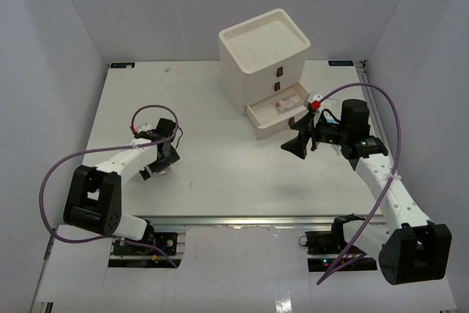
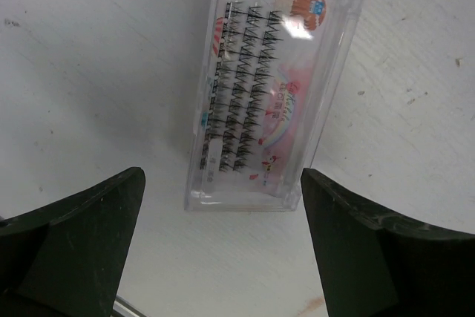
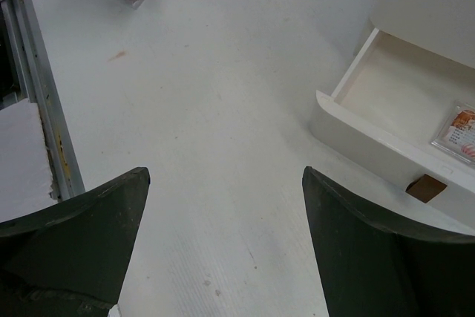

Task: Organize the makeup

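Your left claw (image 2: 221, 191) hangs spread wide over a clear lash case (image 2: 267, 87), a flat see-through box with rows of black false lashes and pink print. It lies on the white table (image 2: 82, 64) at the left side, well apart from the drawer box (image 1: 264, 49). Neither finger touches the case, and only its near short end sits between them. You should expect it to be light, stiff and slick: thin plastic that may skate across the table if one finger reaches it first, and may crack or pop open under a hard squeeze. Take it across its narrow width, on the two long edges near the middle. It lies tilted against the claw's line, so you will likely need to turn the wrist square first. Your right claw (image 3: 226, 183) is spread too, pinching nothing, above bare table just beside the open bottom drawer (image 3: 349, 116), where a second case (image 3: 460, 131) with similar print lies at one side. Only the left wrist view gives you the lashes and the tilt; from overhead the arm all but hides the case. The overhead and right wrist views both show the gap between case and drawer, while the right wrist view shows the free room inside the drawer
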`<state>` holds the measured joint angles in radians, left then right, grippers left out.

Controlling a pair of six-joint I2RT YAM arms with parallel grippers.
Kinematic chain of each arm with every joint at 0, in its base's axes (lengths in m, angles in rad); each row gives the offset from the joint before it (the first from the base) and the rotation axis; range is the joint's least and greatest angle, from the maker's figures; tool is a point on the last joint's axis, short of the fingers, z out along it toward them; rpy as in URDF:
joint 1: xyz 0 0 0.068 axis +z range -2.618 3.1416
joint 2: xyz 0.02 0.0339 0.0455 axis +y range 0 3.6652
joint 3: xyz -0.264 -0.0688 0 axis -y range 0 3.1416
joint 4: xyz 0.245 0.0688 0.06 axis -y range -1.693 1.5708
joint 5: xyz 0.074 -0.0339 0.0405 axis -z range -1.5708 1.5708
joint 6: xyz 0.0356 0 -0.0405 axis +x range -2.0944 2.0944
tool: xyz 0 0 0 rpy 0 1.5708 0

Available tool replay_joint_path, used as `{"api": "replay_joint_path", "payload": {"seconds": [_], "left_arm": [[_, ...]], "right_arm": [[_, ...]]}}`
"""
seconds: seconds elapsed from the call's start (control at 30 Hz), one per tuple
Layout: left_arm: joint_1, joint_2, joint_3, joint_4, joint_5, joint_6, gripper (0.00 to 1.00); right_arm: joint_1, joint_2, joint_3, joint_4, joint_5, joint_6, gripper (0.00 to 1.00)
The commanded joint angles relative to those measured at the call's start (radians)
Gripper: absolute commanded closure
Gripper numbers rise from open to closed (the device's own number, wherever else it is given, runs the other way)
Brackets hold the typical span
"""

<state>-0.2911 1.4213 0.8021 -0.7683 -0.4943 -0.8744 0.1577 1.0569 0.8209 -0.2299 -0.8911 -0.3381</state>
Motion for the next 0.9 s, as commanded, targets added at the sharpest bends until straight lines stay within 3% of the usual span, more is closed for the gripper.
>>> {"api": "replay_joint_path", "payload": {"seconds": [0.0, 0.3, 0.87], "left_arm": [[0.024, 0.020, 0.011, 0.092, 0.006, 0.057, 0.02], [0.032, 0.025, 0.022, 0.144, 0.087, 0.121, 0.02], [0.098, 0.028, 0.014, 0.128, 0.083, 0.097, 0.02]], "right_arm": [[0.000, -0.015, 0.000, 0.032, -0.033, 0.018, 0.10], [0.000, -0.009, -0.003, 0.032, -0.037, 0.013, 0.10], [0.000, -0.001, -0.006, 0.031, -0.037, 0.011, 0.10]]}}
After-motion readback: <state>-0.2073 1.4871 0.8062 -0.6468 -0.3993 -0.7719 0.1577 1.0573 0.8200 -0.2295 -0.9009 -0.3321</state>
